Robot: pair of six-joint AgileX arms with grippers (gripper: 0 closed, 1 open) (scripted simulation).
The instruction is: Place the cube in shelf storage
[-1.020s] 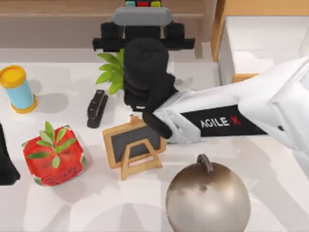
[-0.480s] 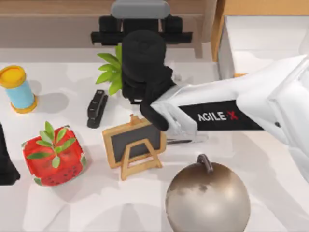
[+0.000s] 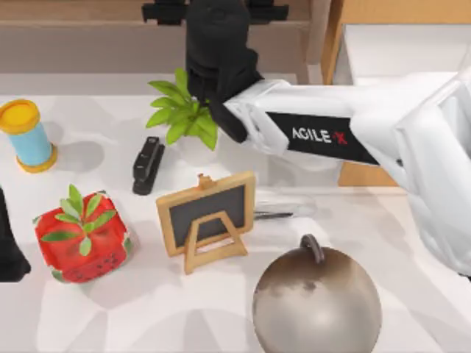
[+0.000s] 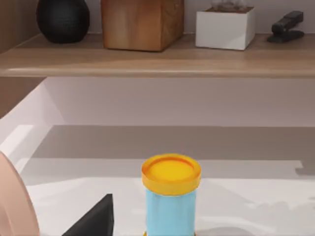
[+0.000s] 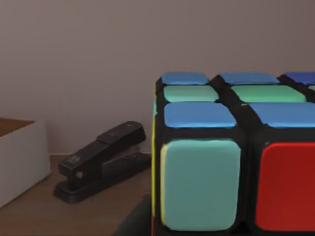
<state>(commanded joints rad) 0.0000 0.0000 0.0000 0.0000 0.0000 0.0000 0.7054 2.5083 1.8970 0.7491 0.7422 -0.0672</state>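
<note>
**Over the shelf storage: one cube, close to the wrist camera**

Above the shelf storage (image 3: 88, 37), your right tool (image 3: 215, 9) is cut off, so its grip cannot be told. One cube (image 5: 231, 157) fills your right wrist view, over the board beside one stapler (image 5: 101, 160). Your left tool (image 3: 9, 254) sits parked, near the strawberry cube (image 3: 81, 239).

Blue cylinder with yellow lid (image 4: 171, 194) on table, light-wood shelf (image 4: 157, 61) behind holding black stapler (image 4: 286, 26)
</note>
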